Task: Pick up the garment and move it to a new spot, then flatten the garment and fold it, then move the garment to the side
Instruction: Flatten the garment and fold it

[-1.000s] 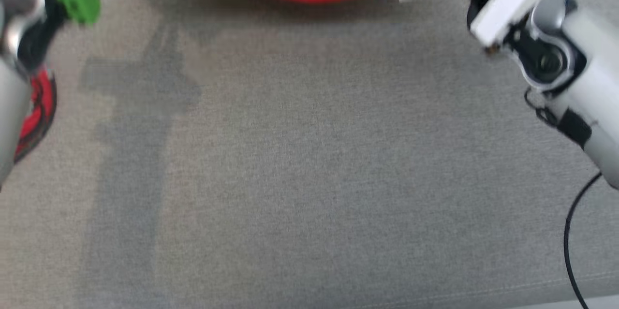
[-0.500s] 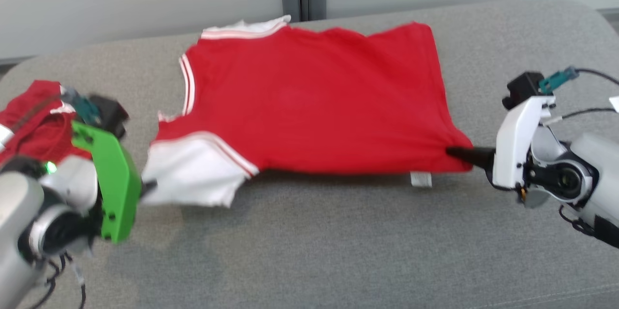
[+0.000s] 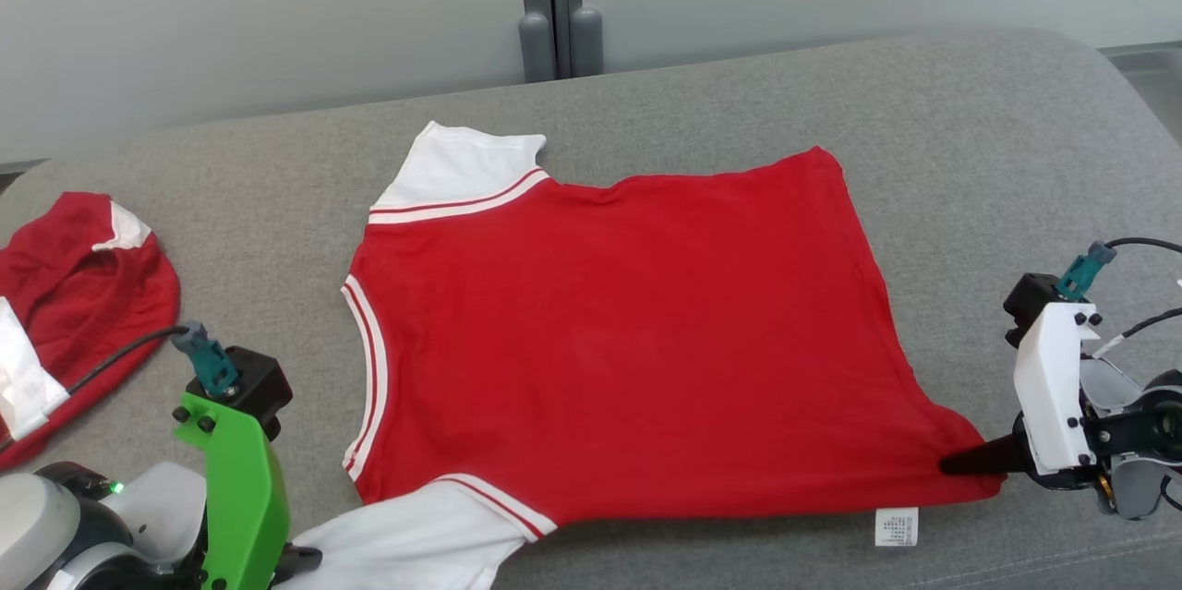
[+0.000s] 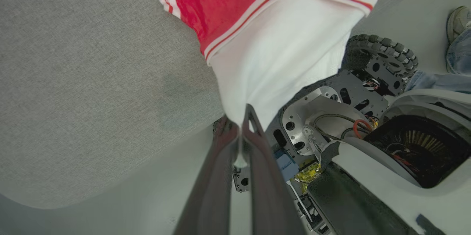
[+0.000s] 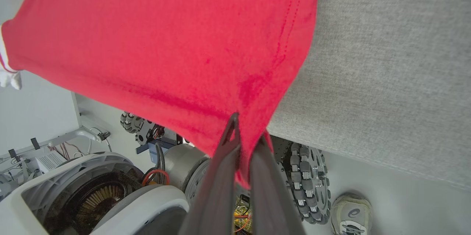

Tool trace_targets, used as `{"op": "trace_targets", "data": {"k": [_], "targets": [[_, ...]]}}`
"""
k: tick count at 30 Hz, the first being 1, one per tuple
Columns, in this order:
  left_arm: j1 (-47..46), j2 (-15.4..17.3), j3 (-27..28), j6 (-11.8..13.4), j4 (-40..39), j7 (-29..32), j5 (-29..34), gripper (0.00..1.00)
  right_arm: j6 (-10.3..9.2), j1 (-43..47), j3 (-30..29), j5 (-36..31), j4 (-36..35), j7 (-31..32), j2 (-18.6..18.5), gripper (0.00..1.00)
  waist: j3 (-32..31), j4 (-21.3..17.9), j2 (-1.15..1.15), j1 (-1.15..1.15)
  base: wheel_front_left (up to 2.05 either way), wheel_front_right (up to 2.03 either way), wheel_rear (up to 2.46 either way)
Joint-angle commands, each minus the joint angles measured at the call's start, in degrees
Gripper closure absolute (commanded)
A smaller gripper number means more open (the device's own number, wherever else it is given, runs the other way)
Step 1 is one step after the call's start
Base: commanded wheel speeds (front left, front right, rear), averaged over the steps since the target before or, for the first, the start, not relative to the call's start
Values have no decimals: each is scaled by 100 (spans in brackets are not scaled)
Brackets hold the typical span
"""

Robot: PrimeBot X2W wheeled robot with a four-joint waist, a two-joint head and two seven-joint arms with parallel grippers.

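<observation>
A red garment [image 3: 619,341] with white sleeves lies spread on the grey cushioned surface [image 3: 739,101], neck to the left, hem to the right. My left gripper [image 3: 309,560] is shut on the near white sleeve [image 3: 416,544] at the bottom left; the left wrist view shows the sleeve [image 4: 279,54] pinched between the fingers [image 4: 241,135]. My right gripper [image 3: 951,463] is shut on the near hem corner [image 5: 254,91] of the garment at the lower right. A white care label [image 3: 896,526] hangs from the near edge.
A second red and white garment [image 3: 74,295] lies bunched at the far left of the surface. The robot's wheeled base [image 5: 309,187] and a person's shoe [image 5: 351,214] show below the surface's front edge. A wall post [image 3: 554,8] stands behind.
The head camera has tilted up, so the whole garment now shows. The garment sits nearer the front edge and flatter, with both grippers still holding its near sleeve and hem corner.
</observation>
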Motion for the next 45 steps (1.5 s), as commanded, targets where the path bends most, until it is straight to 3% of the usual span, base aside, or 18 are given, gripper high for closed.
{"op": "trace_targets", "data": {"k": [1,9,26,30,32,33,34,35,45], "targets": [[102,95,38,63,-58,48,-66,100,0,-84,17,26,-55,71,-39,100,108,-56,0,1,0,0,0],[-248,-174,279,84,252,190,-478,100,0,-533,-26,46,39,197,147,100,390,-161,0,1,0,0,0],[-1711,-1486,300,-402,2388,43,161,100,0,-1364,-290,209,907,-43,795,100,960,-186,0,1,0,0,0],[-1881,-1762,267,-587,2852,-104,254,100,0,-1415,-272,225,1117,-95,972,76,1012,-195,0,1,0,0,0],[-1941,-1864,260,-707,3075,-223,319,100,0,-1456,-303,214,1239,-201,1053,50,1019,-203,0,1,0,0,0],[-1955,-1913,269,-759,3173,-292,333,68,0,-1455,-315,220,1288,-244,1091,0,1015,-207,0,1,0,0,0],[-1954,-1970,281,-811,3291,-383,348,13,0,-1447,-324,224,1362,-307,1135,0,995,-213,0,1,0,0,0],[-1948,-2018,293,-869,3396,-476,368,0,0,-1436,-335,233,1418,-353,1169,0,966,-217,0,1,0,0,0],[-1699,-2349,633,-1446,3985,-2343,808,0,1,-944,-1001,451,1125,-1734,1098,0,546,-181,0,1,0,0,0]]}}
